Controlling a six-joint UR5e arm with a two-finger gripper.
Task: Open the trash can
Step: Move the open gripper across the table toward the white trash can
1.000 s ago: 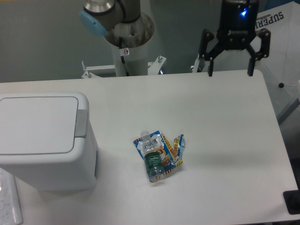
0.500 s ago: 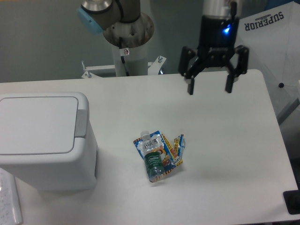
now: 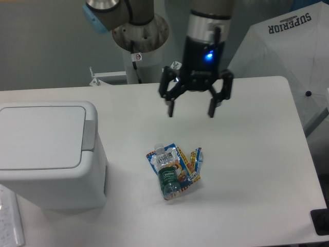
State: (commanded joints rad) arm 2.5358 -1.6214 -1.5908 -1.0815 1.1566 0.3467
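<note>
The trash can (image 3: 49,154) is a large pale grey-white bin at the left of the table. Its flat lid (image 3: 41,136) is shut and a grey tab (image 3: 89,135) sits on its right edge. My gripper (image 3: 190,112) hangs open and empty above the table's middle, well to the right of the bin and above the far side of the litter. Its two black fingers point down.
A small green plastic bottle (image 3: 168,178) lies on colourful snack wrappers (image 3: 184,163) near the table's centre. The arm's base column (image 3: 140,41) stands behind the table. A white sheet with "SUPERIOR" lettering (image 3: 290,31) is at the back right. The table edge runs along the right.
The open gripper has moved leftward and a little lower, from the back right corner toward the table's middle. The bin, bottle and wrappers have not moved.
</note>
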